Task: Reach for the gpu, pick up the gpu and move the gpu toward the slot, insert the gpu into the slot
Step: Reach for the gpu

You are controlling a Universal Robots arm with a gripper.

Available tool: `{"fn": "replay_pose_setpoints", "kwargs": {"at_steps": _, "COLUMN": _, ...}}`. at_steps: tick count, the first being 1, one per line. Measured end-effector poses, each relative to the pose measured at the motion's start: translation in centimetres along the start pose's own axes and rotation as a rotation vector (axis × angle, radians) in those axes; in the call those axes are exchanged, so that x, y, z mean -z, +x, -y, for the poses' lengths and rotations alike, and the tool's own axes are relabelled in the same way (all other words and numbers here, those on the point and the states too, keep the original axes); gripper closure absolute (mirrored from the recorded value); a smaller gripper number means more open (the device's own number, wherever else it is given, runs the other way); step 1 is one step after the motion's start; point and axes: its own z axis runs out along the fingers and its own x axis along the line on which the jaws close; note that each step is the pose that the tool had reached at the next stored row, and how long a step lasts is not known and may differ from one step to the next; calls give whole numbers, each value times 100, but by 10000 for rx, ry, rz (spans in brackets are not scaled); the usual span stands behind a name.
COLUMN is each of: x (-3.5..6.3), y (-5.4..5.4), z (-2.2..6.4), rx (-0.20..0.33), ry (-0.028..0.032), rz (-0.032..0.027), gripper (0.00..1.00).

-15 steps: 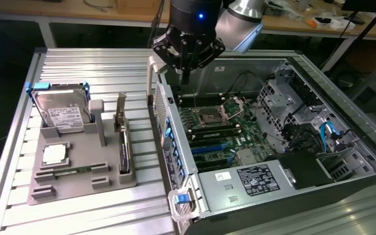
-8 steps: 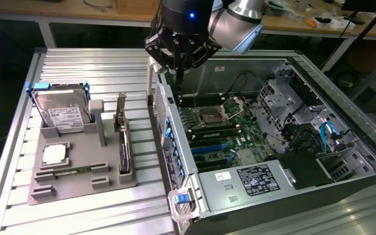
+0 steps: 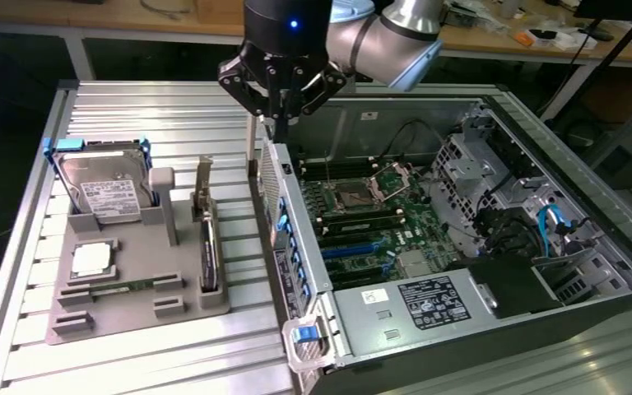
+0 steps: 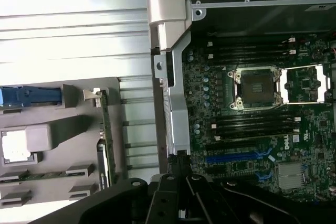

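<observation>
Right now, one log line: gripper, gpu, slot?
gripper shut, nothing held, over case edge | gpu on edge in holder, untouched | slot empty

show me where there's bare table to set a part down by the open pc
Widest bare patch: ribbed table behind the hard drive, up to the far edge. Another lies in front of the grey holder, toward the near edge. The strip between the gpu and the case wall is narrow. Inside that wall it's crowded.

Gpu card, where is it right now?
The gpu stands on edge in the gray holder on the exterior view's left, between the hard drive and the open computer case.
</observation>
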Motion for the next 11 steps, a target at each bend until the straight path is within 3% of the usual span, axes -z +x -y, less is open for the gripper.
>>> {"fn": "replay_pose_setpoints", "kwargs": {"at_steps": 11, "x": 11, "y": 259, "z": 19, "rx": -71, "ry": -5, "rz": -5, "gripper": 89}}
